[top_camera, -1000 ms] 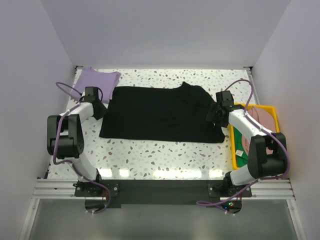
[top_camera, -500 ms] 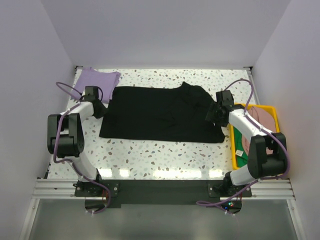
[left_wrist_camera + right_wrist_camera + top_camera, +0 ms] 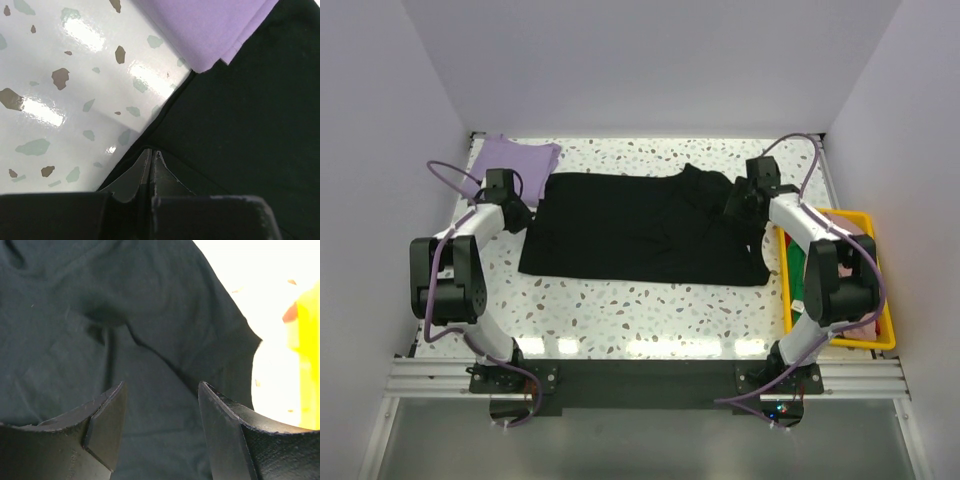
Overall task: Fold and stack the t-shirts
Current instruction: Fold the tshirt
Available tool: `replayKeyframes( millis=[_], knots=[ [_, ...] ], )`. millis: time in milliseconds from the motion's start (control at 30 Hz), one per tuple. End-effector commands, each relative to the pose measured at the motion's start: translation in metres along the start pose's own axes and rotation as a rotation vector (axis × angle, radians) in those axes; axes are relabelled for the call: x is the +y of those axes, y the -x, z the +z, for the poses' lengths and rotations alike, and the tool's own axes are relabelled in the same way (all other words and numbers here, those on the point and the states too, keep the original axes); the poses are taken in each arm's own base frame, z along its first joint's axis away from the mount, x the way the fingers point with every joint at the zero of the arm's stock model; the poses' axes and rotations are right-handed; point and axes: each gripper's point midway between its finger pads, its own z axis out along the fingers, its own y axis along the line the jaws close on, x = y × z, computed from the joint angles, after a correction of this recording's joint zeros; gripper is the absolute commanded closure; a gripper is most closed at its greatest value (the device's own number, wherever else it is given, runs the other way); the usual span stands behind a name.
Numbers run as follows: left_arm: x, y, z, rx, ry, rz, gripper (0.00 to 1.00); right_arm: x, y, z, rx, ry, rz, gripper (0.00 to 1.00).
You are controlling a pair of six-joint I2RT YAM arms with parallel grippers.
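A black t-shirt (image 3: 640, 228) lies spread flat across the middle of the table. A folded lavender t-shirt (image 3: 512, 157) lies at the back left; its corner shows in the left wrist view (image 3: 210, 30). My left gripper (image 3: 520, 214) is at the black shirt's left edge. In its wrist view the jaws (image 3: 151, 153) are shut on the hem of the black cloth (image 3: 250, 115). My right gripper (image 3: 738, 200) hangs open over the shirt's rumpled back right part. In its wrist view the gripper (image 3: 161, 387) has only black cloth (image 3: 100, 315) between the fingers.
A yellow bin (image 3: 888, 322) stands at the right edge, holding a pink shirt (image 3: 861, 240) and a green one (image 3: 799, 292). Its rim shows in the right wrist view (image 3: 307, 340). White walls close the table on three sides.
My right gripper has moved from the shirt's right edge beside the bin to the back, over the shirt's back right part. My left gripper has shifted slightly backward.
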Motion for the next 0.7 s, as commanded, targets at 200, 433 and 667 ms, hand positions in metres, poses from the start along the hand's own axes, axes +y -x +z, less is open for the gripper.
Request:
replayKeyframes(
  millis=[200, 433, 667],
  knots=[
    [-0.013, 0.014, -0.014, -0.037, -0.070, 0.018, 1.00, -0.004, -0.005, 0.024, 0.035, -0.046, -0.029, 0.42],
    [-0.014, 0.013, -0.014, -0.036, -0.082, 0.017, 1.00, -0.012, -0.020, 0.028, 0.066, -0.067, -0.027, 0.56],
    [-0.013, 0.010, -0.014, -0.030, -0.082, 0.017, 1.00, -0.023, -0.027, 0.025, 0.080, -0.115, -0.035, 0.59]
  ],
)
